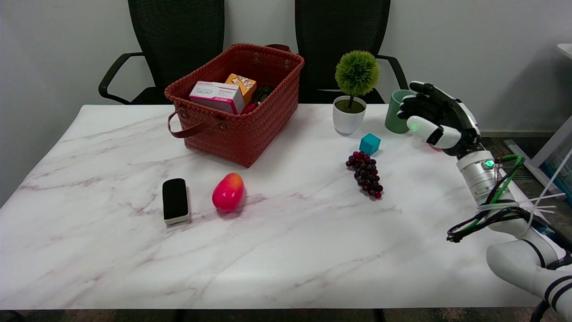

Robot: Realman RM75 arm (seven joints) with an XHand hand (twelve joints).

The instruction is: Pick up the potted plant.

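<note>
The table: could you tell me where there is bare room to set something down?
The table is bare along its whole near side, in front of the eraser, mango and grapes. The far left corner beside the basket is free too. It is crowded far right: plant, cup, cube, right hand.
</note>
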